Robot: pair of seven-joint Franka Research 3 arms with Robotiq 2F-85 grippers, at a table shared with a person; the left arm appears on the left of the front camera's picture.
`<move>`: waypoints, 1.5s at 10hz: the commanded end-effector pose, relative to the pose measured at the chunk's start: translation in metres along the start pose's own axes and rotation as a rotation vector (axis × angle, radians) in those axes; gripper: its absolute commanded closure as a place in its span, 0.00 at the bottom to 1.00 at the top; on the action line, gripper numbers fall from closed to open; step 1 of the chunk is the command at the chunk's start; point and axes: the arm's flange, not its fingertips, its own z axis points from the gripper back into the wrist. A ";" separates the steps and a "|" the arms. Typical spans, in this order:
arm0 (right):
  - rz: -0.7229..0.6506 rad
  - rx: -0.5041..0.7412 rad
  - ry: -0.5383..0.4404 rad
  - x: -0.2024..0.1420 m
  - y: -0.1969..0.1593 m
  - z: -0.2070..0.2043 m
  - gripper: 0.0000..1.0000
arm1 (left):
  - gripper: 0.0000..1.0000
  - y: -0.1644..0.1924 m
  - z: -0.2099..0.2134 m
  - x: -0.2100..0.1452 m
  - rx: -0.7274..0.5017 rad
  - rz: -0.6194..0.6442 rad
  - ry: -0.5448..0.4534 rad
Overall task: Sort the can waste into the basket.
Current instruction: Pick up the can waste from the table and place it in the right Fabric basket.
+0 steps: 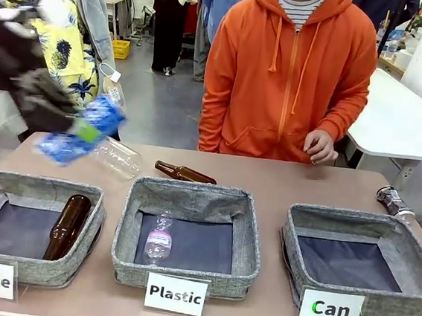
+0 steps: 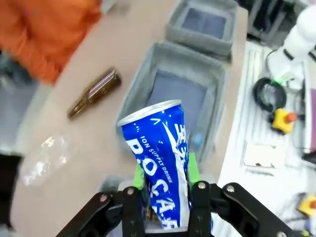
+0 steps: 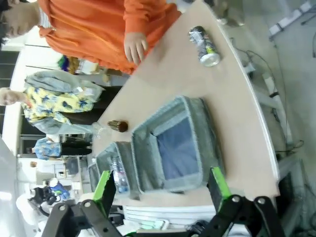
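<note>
Over the tan surface (image 1: 283, 180), the blurred left claw (image 1: 85, 132) is carrying the dented blue can (image 1: 56, 147), well apart from the Can basket (image 1: 398, 307). In the left wrist view, the green pads (image 2: 139, 175) are pinching the can's lower body; it is likely feeling light and thin-walled, so its sides suit a gentle grip. A brown bottle (image 2: 94, 94) and the Plastic basket (image 2: 148, 74) are lying beyond. In the right wrist view, the right claw (image 3: 159, 185) is gaping empty short of the Can basket, with the black can (image 3: 204, 45) lying farther ahead

There were three baskets: Bottle basket (image 1: 44, 184), Plastic basket (image 1: 193, 193), Can basket (image 1: 355, 219) — two cans: blue can (image 1: 79, 134), black can (image 1: 390, 199) — two brown bottles (image 1: 67, 226) (image 1: 185, 173), two clear bottles (image 1: 158, 237) (image 1: 118, 156).
</note>
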 end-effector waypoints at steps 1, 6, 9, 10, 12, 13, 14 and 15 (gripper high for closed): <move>0.068 0.000 0.054 -0.014 -0.017 0.039 0.00 | 0.63 -0.012 -0.062 0.091 0.019 -0.205 -0.077; 0.036 0.023 0.030 -0.028 -0.023 0.056 0.00 | 0.63 -0.107 -0.329 0.273 -0.077 -0.541 -0.135; 0.036 0.023 0.030 -0.028 -0.023 0.056 0.00 | 0.63 -0.141 -0.411 0.302 -0.107 -0.608 -0.042; 0.036 0.023 0.030 -0.028 -0.023 0.056 0.00 | 0.63 -0.144 -0.427 0.302 -0.101 -0.637 0.001; 0.036 0.023 0.030 -0.028 -0.023 0.056 0.00 | 0.63 -0.145 -0.436 0.298 -0.101 -0.647 0.048; 0.036 0.023 0.030 -0.028 -0.023 0.056 0.00 | 0.63 -0.145 -0.437 0.296 -0.110 -0.655 0.059; 0.036 0.023 0.030 -0.028 -0.023 0.056 0.00 | 0.05 -0.146 -0.437 0.294 -0.115 -0.662 0.070; 0.036 0.023 0.030 -0.028 -0.023 0.056 0.00 | 0.05 -0.147 -0.436 0.292 -0.113 -0.659 0.069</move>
